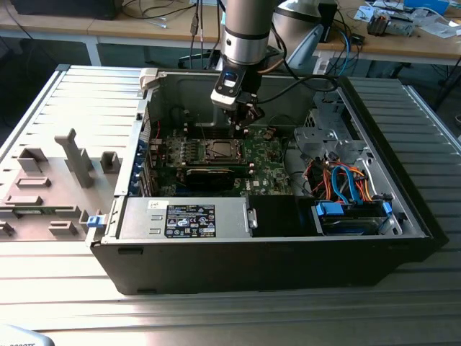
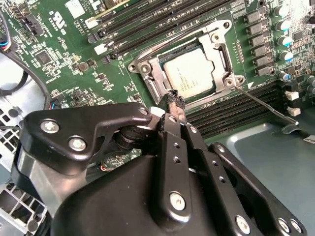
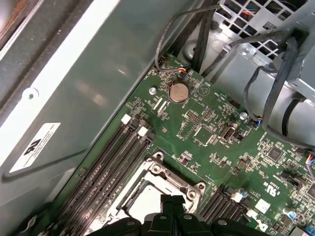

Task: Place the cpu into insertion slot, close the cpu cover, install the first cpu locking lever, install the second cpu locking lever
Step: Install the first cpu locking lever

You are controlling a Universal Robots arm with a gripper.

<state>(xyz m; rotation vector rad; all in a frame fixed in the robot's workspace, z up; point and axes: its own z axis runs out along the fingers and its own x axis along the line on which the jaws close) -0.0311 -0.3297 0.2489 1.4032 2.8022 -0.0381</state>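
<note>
**Closed claw beside the covered chip**

In the exterior view, nearest the camera, the power supply lies along the front wall of the open computer case. The blue-cabled drive bay is at about three o'clock of it. Farther in, the green motherboard carries the cpu, seated in its socket. In the second wrist view the cpu cover lies flat around the chip, whose grey top shows through the window. A thin locking lever sticks out from the socket's corner across the memory slots. The gripper hangs at one o'clock of the cpu, its fingers pressed together on nothing. The tips are just beside the socket frame; contact cannot be told. Beyond, at twelve o'clock, stand wooden benches.
</note>
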